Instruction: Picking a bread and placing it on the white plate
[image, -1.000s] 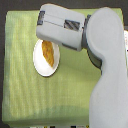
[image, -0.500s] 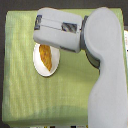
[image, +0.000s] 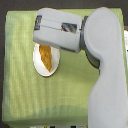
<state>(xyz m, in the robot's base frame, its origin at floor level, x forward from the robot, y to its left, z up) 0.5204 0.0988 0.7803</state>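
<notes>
Since a second ago, your arm (image: 95, 55) has barely moved, leaving the plate covered about as much as before.

Exterior view: the bread (image: 46, 56) lies on the white plate (image: 37, 64), running lengthwise down it, its upper end hidden under the arm's grey housing. The plate rests on the green-covered bench (image: 30, 100), toward the exterior view's left. The jaws sit under the housing, out of sight; you cannot tell whether they are wide, narrow, or holding anything.
</notes>
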